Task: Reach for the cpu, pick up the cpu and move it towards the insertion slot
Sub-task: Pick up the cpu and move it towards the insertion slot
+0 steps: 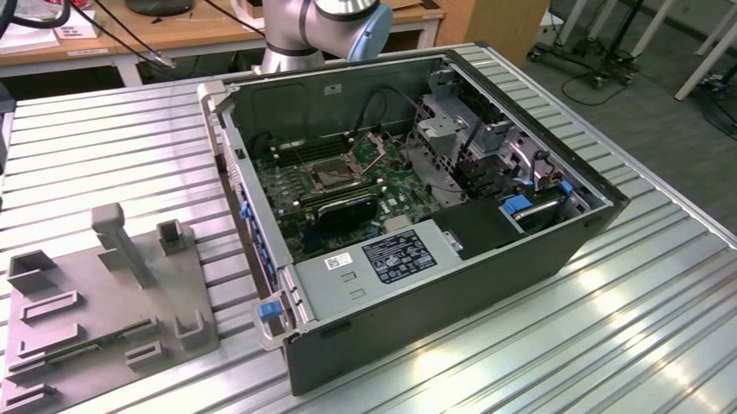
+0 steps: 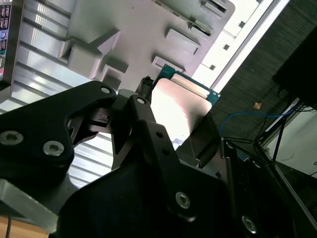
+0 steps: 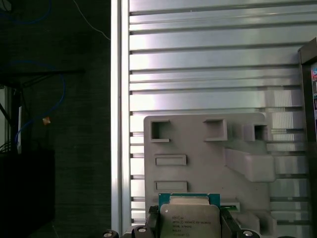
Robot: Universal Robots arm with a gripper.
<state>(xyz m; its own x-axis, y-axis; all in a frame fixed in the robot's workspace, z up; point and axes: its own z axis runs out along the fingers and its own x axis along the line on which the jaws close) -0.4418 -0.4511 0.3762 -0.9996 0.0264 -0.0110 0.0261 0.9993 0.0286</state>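
The ribbed metal table point(image 1: 599, 328) carries the open computer case point(image 1: 484, 267) at the centre of the exterior view and the grey plastic tray point(image 1: 103, 319) at the exterior view's lower left, with the robot arm point(image 1: 317, 26) at its upper middle. In the first wrist view the gripper point(image 3: 190, 225) is clamped on the cpu point(image 3: 189, 217), fingers point(image 3: 227, 224) against opposite edges, the tray behind it. The insertion slot point(image 1: 326, 177) sits inside the case on the green board

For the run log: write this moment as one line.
gripper: shut on cpu | cpu: held above grey tray | insertion slot: inside open case, not yet reached
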